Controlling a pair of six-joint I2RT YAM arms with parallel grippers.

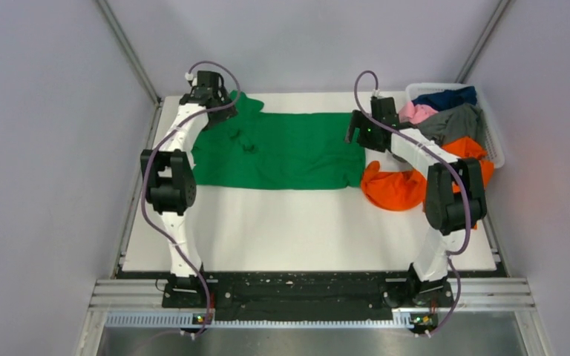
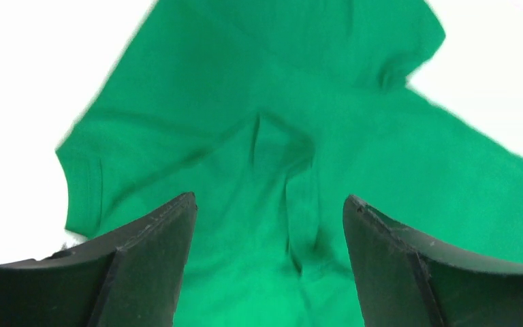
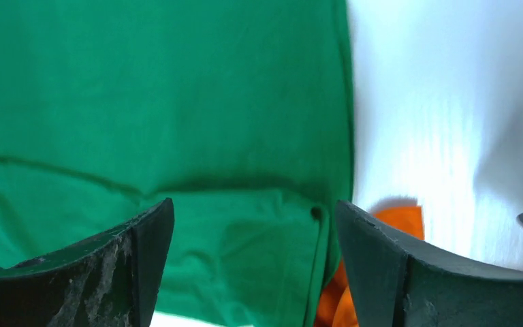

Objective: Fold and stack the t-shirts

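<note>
A bright green t-shirt (image 1: 282,150) lies spread across the far half of the white table, sleeves at its left end, hem at its right. My left gripper (image 1: 226,111) hovers open over the sleeve end; the left wrist view shows green cloth (image 2: 272,170) below its parted fingers, nothing held. My right gripper (image 1: 356,132) hovers open over the hem edge (image 3: 340,136), with nothing between its fingers. An orange t-shirt (image 1: 393,185) lies crumpled beside the hem, partly under my right arm. Navy (image 1: 445,97), pink (image 1: 417,113) and grey (image 1: 456,122) shirts fill the basket.
A white plastic basket (image 1: 496,141) stands at the table's far right corner. The near half of the white table (image 1: 304,230) is bare. Grey walls enclose the table on three sides. A black strip and metal rail run along the near edge.
</note>
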